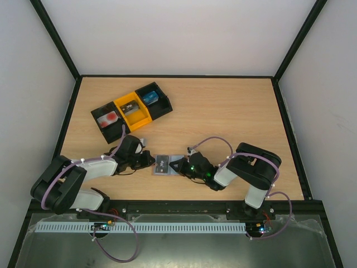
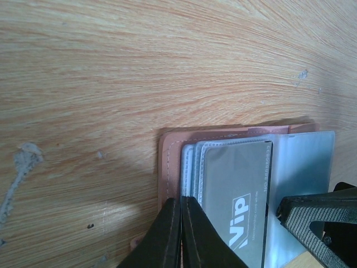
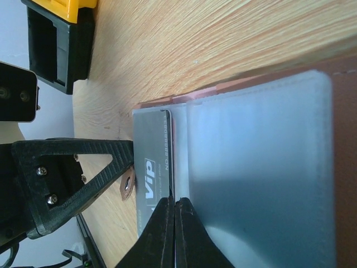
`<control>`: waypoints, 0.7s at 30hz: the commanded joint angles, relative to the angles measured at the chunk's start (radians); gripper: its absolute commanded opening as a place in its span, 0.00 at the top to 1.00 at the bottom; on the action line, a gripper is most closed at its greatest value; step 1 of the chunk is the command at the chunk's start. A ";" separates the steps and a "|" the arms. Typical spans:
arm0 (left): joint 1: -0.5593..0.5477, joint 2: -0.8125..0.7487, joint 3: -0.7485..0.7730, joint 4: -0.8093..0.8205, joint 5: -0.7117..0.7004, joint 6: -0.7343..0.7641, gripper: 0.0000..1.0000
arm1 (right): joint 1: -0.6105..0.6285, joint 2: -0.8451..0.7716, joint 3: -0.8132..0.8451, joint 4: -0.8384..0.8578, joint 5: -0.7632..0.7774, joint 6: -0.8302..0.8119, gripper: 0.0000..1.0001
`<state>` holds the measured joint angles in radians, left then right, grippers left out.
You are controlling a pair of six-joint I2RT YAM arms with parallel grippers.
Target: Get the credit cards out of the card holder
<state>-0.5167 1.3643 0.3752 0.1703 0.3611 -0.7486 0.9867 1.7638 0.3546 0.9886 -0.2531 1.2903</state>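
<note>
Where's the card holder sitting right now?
In the top view, the flat blue-grey two-panel card holder lies open on the wooden table near its front edge, between the left fingers and the right fingers.

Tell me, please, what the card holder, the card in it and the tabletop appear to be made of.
Card holder: brown rim looks like leather or imitation, stitched seam; sleeves pale translucent plastic, glossy. Credit card: grey matte plastic, probably, with white printed lettering. Tabletop: light wood grain; whether solid or laminate is unclear.

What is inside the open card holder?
A grey card printed VIP lies in one of the stitched pockets of the card holder. Anything beneath it is covered.
</note>
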 commanded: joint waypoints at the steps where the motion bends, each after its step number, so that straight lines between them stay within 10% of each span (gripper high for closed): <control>1: -0.005 0.004 -0.006 -0.111 -0.052 0.000 0.92 | -0.006 -0.002 0.019 0.030 -0.012 -0.013 0.97; 21: -0.005 -0.169 0.031 -0.101 0.027 -0.060 0.69 | -0.006 0.033 0.044 0.019 -0.037 -0.017 0.89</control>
<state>-0.5186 1.2003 0.3950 0.0555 0.3653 -0.7979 0.9855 1.7863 0.3843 0.9970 -0.2928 1.2839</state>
